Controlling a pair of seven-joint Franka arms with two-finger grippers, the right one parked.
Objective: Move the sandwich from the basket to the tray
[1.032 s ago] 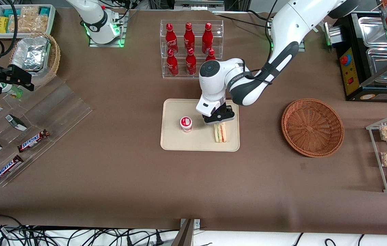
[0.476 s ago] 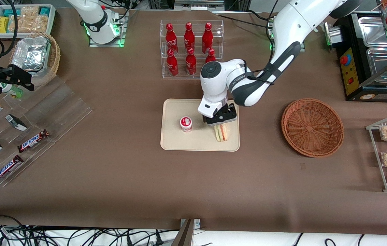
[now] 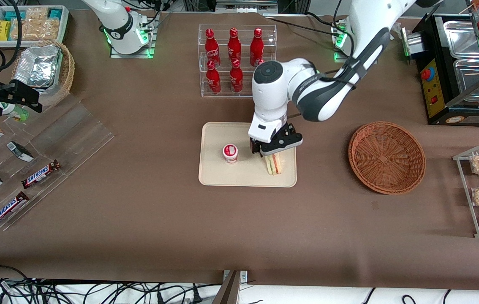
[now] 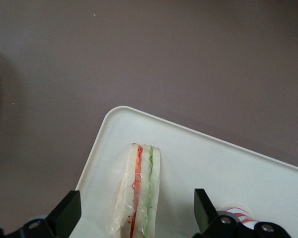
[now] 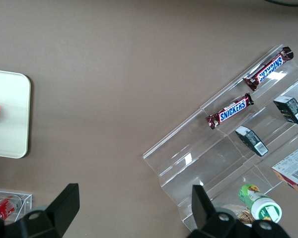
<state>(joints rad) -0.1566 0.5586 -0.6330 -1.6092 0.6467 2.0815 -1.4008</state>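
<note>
Brown paper covers the tabletop, and we see a cream tray lying flat near its middle. On the tray the sandwich stands on its edge, near the tray's side that faces the working arm's end of the tabletop. We can see its white bread with red and green stripes in the left wrist view.

Our left arm's gripper hangs well above the sandwich. Its jaws are open. One black finger is on each side of the sandwich, and neither touches it. There is a clear gap on both sides.

A small white cup with a red and white lid also stands on the tray. Taking the tray as a clock face seen from the front camera, the cup is near 9 o'clock from the sandwich, and they are well apart.

The round red-brown basket sits on the tabletop toward the working arm's end, at about 3 o'clock from the tray. Nothing is in it.

Red bottles stand in a clear rack at 12 o'clock from the tray, farther from the front camera.
</note>
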